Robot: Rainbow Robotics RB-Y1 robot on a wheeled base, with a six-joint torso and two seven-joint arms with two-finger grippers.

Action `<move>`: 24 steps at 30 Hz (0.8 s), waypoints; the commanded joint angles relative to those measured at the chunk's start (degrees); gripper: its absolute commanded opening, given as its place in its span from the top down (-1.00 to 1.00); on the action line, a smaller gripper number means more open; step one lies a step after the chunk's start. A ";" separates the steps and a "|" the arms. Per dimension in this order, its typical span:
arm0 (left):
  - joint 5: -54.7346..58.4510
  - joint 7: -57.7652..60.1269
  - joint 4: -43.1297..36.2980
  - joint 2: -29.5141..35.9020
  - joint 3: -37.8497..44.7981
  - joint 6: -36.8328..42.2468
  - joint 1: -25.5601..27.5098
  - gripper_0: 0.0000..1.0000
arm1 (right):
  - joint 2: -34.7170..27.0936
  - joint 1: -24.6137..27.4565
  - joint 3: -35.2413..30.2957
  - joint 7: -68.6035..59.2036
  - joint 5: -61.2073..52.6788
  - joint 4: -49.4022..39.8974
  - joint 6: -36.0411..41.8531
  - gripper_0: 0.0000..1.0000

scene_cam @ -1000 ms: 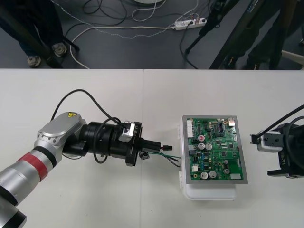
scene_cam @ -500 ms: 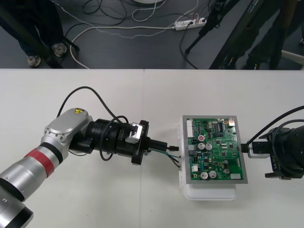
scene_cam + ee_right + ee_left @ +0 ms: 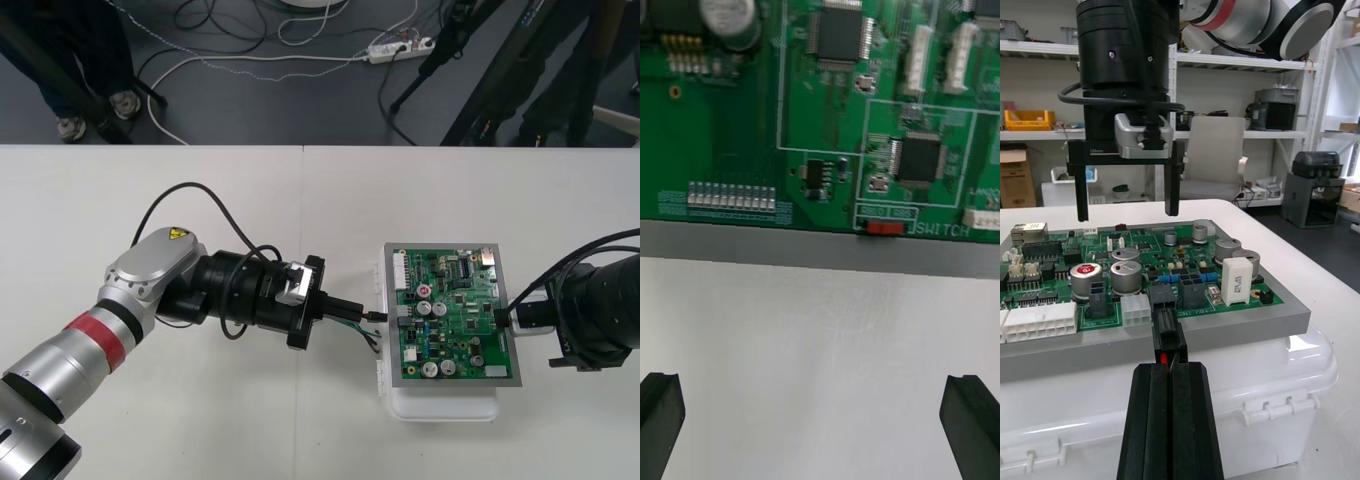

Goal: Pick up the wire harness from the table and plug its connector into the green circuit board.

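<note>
Now: plug held at the board's left edge

Here my left gripper lies level over the middle of the desk, pointing toward the desk's right edge. Its two black fingers are pressed together, and the small black plug of the wire harness is clamped at their tips. A sliver of red wire shows between them. The green and black wires hang in a loose loop under the fingers, just off the board's left edge. The plug's nose is just short of a black header at the left edge of the green circuit board; it is not seated. The board rests on its white base, on the right half of the desk and away from every desk edge. Beyond it, my right gripper comes in from the desk's right edge and hovers at the board's right edge, pointing down. Its fingers stand far apart and hold nothing.
</note>
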 commanded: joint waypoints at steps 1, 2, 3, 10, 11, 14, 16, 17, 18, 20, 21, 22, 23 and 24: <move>-0.63 -4.27 -0.32 -1.86 -0.96 -0.82 -2.79 1.00 | 0.49 -1.59 0.88 1.15 -0.30 -1.19 -0.36 -1.00; -0.63 -4.27 -0.41 -1.95 -0.96 -0.65 -2.71 1.00 | 0.49 -1.59 0.96 1.06 -0.21 -1.19 -0.36 -1.00; -0.72 -4.18 -0.41 -2.03 -0.96 -0.56 -2.71 1.00 | 0.49 -1.68 1.23 0.89 -0.21 -1.02 -0.36 -1.00; -1.25 -3.65 -0.32 -2.30 -1.14 0.32 -2.71 1.00 | 1.72 -2.91 2.37 0.36 -0.04 1.71 -0.36 -1.00; -1.25 -3.65 -0.41 -2.30 -1.31 0.50 -2.71 1.00 | 2.16 -3.09 2.37 0.36 0.05 2.24 -0.36 -1.00; -1.16 -3.56 -0.41 -2.39 -1.67 0.93 -2.79 1.00 | 3.21 -3.35 2.37 0.36 0.49 3.20 -0.36 -1.00; -1.07 -3.39 -0.41 -2.39 -1.84 1.46 -2.71 1.00 | 3.91 -3.53 2.46 0.45 1.10 3.55 -0.36 -1.00; -1.07 -3.39 -0.32 -2.30 -1.84 1.46 -2.71 1.00 | 4.00 -3.53 2.55 0.36 1.37 3.55 -0.36 -1.00; -0.98 -3.30 -0.41 -2.39 -1.84 1.73 -2.79 1.00 | 4.09 -3.79 2.90 0.36 1.72 3.55 -0.36 -1.00; -1.07 -3.21 -0.41 -2.30 -1.84 1.99 -2.71 1.00 | 4.18 -3.97 3.34 0.27 2.33 3.55 -0.36 -1.00; -0.98 -3.21 -0.41 -2.39 -1.93 2.16 -2.79 1.00 | 4.18 -4.05 3.60 0.09 2.69 3.55 -0.36 -1.00; -0.89 -3.21 -0.41 -2.39 -2.11 2.34 -2.79 1.00 | 4.18 -4.14 3.60 0.09 2.86 3.55 -0.36 -1.00; -0.89 -3.12 -0.41 -2.39 -2.11 2.43 -2.79 1.00 | 4.18 -4.14 3.69 0.09 2.95 3.55 -0.36 -1.00; -0.81 -3.12 -0.41 -2.39 -2.11 2.60 -2.71 1.00 | 4.18 -4.23 3.60 0.09 2.95 3.55 -0.36 -1.00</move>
